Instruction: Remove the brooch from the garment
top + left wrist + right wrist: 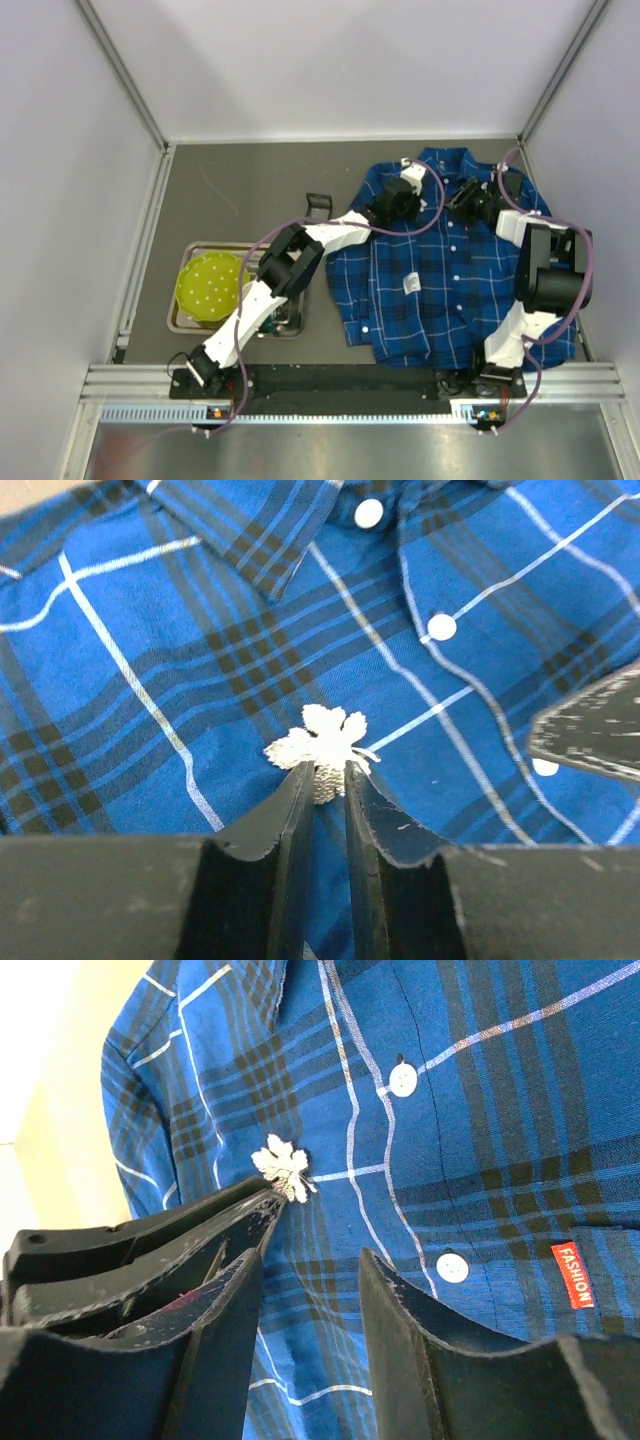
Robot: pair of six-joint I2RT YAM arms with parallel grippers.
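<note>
Left wrist view has the left gripper (325, 772) pinched on the lower edge of the brooch (322, 742), mid-frame below the collar (258, 548) of the garment (150, 640), so the pull-off is in hand. The next move calls for a clean lift, with the spread right gripper (310, 1260) alongside free to pin the cloth. Lower left in the top view, a tray (180, 326) holds a yellow-green dish (210, 285), white-specked, contents unclear.

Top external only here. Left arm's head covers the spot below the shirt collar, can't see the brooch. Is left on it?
Observer: Yes, the left gripper is pinched on the lower edge of the silvery leaf-shaped brooch on the blue plaid shirt.
Operator: And right?
Observer: The right gripper is open, only shirt fabric showing between its fingers.
Operator: Pin out?
Observer: Cannot tell; the brooch sits flat against the fabric, back hidden.
</note>
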